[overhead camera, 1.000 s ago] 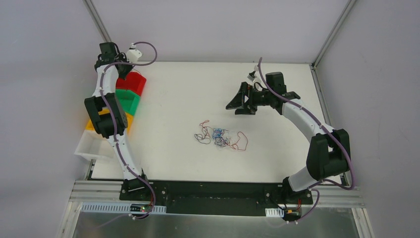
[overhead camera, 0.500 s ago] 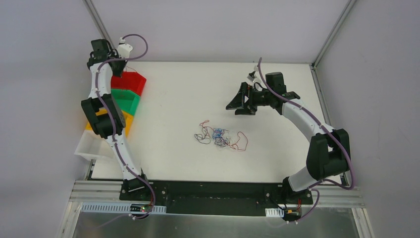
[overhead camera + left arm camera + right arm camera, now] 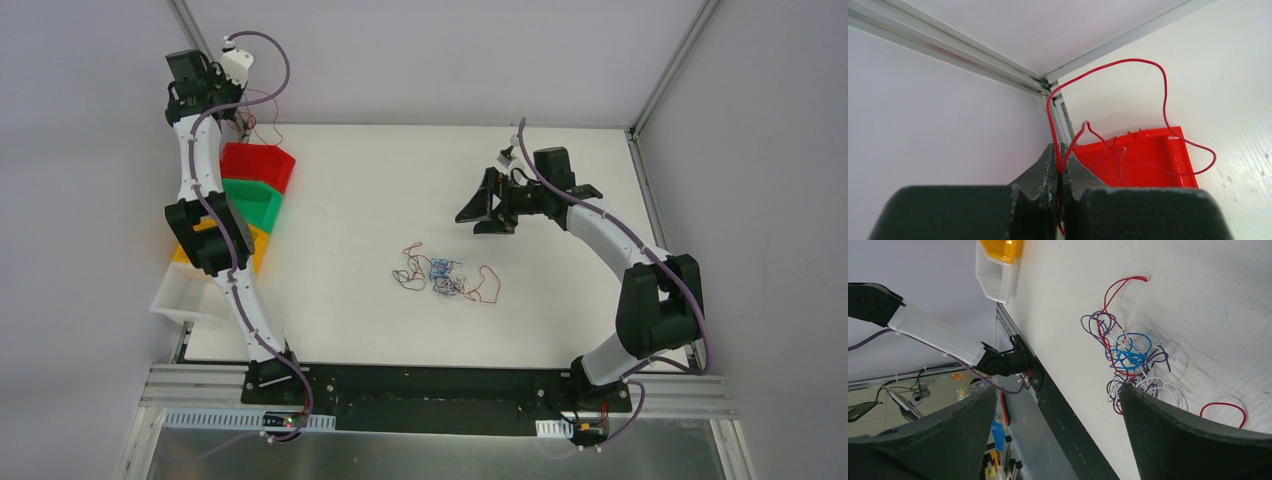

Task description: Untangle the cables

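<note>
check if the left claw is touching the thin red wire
Touching. The left wrist view shows the left claw shut on the thin red wire, the strand pinched between its closed jaws.

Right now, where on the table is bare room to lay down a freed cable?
Bare table lies between the bin row and the cable tangle, and in the near strip between tangle and arm bases. Crowded: the centre tangle, the left edge with bins.
</note>
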